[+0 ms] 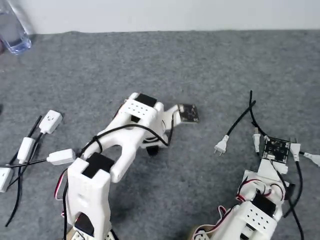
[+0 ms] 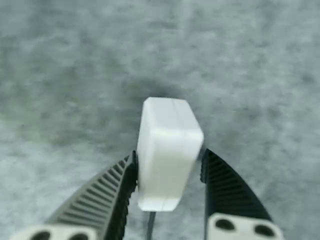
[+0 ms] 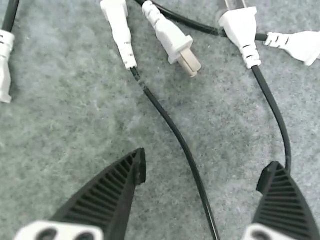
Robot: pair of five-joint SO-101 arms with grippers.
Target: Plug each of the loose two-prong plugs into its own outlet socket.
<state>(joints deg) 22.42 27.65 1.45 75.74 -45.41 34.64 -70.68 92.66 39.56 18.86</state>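
Socket [image 2: 167, 142] (white, boxy) sits clamped in the left claw [image 2: 169, 156].

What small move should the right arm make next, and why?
Probably move the open right gripper forward over the two-prong plug and lower it: the plug lies loose ahead of it, while the left gripper holds a socket.

Light: bright, even, diffuse from above | high view: soft dark shadow on grey mat [image 1: 210, 65] under left arm [image 1: 137, 110]; white wall [image 1: 175, 15] brightest | left wrist view: dim patch on mat beyond white socket block [image 2: 167, 145] | right wrist view: black cord [image 3: 174, 132] casts faint thin shadow.
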